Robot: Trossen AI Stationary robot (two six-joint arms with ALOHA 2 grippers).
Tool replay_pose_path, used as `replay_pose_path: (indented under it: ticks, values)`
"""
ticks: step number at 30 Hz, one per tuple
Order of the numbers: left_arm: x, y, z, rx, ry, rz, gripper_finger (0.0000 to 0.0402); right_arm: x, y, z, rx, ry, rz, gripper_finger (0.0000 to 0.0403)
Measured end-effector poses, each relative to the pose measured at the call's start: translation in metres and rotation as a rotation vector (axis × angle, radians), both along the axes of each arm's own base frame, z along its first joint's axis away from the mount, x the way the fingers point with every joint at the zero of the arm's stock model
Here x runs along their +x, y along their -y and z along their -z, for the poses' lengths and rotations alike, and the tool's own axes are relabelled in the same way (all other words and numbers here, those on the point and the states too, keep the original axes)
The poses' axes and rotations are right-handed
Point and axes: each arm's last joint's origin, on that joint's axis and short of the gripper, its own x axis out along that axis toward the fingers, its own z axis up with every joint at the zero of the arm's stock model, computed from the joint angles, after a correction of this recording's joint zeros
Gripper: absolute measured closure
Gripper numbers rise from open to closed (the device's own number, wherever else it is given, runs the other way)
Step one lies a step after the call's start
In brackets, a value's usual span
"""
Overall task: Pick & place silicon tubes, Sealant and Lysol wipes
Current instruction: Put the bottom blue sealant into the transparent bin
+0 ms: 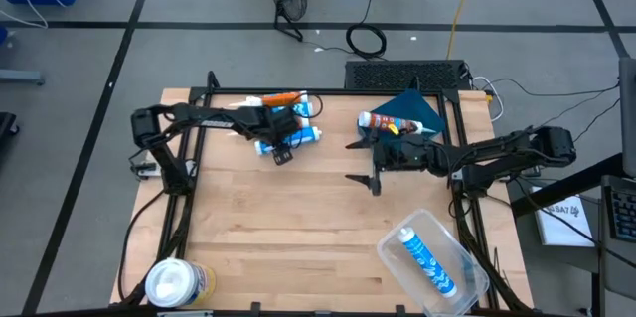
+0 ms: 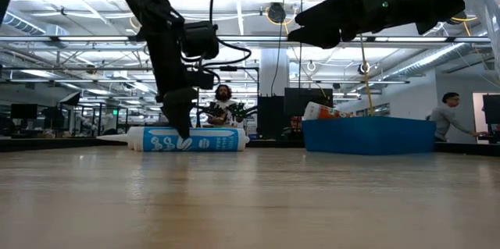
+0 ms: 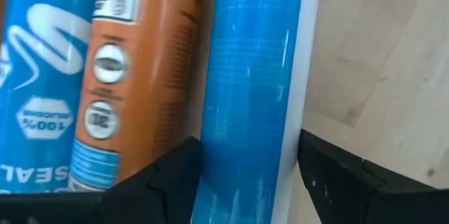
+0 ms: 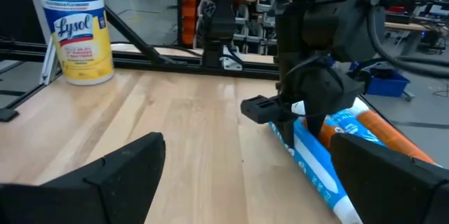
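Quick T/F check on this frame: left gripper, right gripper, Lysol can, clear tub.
1. The left gripper straddles a blue tube lying on the table. True.
2. The right gripper holds a tube. False: it is open and empty, raised above the table.
3. The Lysol can lies inside the clear tub. False: it stands upright at the table's corner on the left arm's side; the tub sits at the opposite near corner.
4. The clear tub holds one tube. True.
5. An orange tube lies beside the blue tube. True.
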Motion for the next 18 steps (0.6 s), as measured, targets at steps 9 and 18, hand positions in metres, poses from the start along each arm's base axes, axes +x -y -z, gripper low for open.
replay_pose_path:
  ticks: [9, 18]
  values:
    - [0.001, 0.016, -0.008, -0.096, 0.039, 0.031, 0.0171, 0.0, 0.0, 0.002, 0.009, -0.019, 0.002, 0.0026]
    - [0.009, 0.044, 0.001, -0.24, 0.033, 0.112, 0.0171, 0.0, 0.0, 0.001, 0.027, -0.013, 0.006, 0.0026]
